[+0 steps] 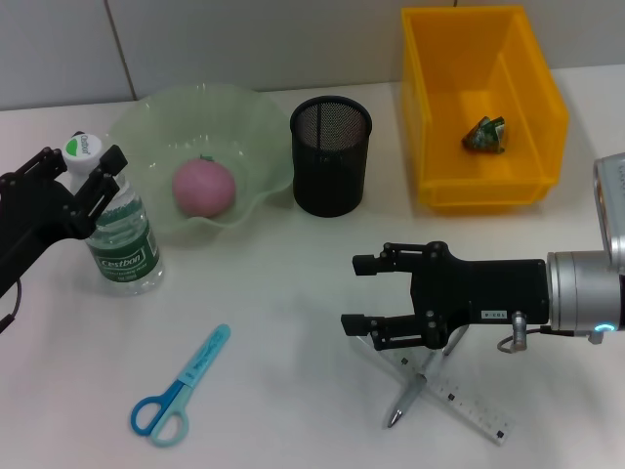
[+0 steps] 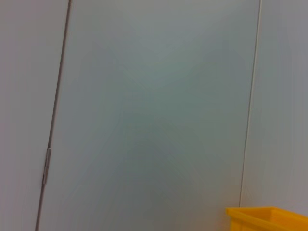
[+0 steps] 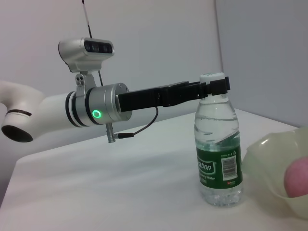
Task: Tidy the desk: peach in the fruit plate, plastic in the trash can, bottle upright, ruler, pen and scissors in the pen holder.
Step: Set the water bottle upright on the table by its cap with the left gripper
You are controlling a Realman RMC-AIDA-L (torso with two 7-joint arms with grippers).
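The water bottle stands upright at the left; it also shows in the right wrist view. My left gripper is closed on the bottle's white cap, as the right wrist view also shows. My right gripper is open and empty, hovering just above the crossed ruler and pen. Blue scissors lie at the front left. The peach sits in the green plate. The black mesh pen holder stands behind the middle.
The yellow bin at the back right holds a crumpled green plastic piece; its corner shows in the left wrist view. The plate's rim stands close beside the bottle. Bare table lies between the scissors and the pen.
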